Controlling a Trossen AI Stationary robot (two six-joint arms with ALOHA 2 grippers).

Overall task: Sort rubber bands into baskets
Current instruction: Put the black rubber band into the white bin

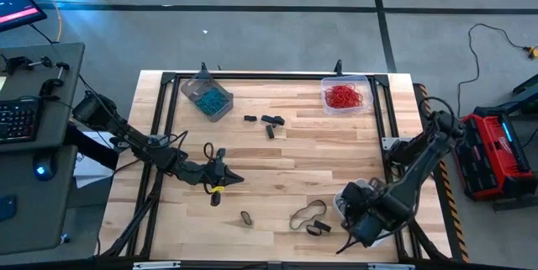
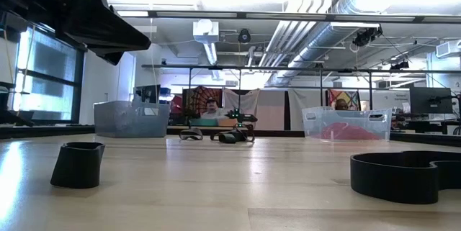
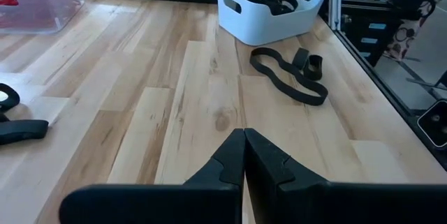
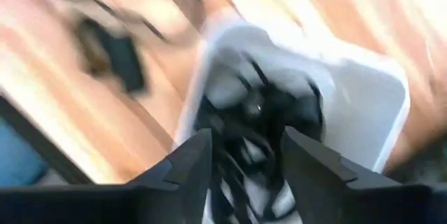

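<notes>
Black bands beneath right claw

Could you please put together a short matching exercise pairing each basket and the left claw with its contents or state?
Things:
1. grey-tinted basket
2. clear basket
3. whitish basket
4. left claw

States:
A. shut, empty
B. black bands inside
C. teal-blue bands inside
D. red bands inside

Pairs: 1-C, 2-D, 3-B, 4-A

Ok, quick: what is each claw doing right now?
Left claw: closed, holding nothing.
Right claw: open, empty, above the white basket of black bands.
</notes>
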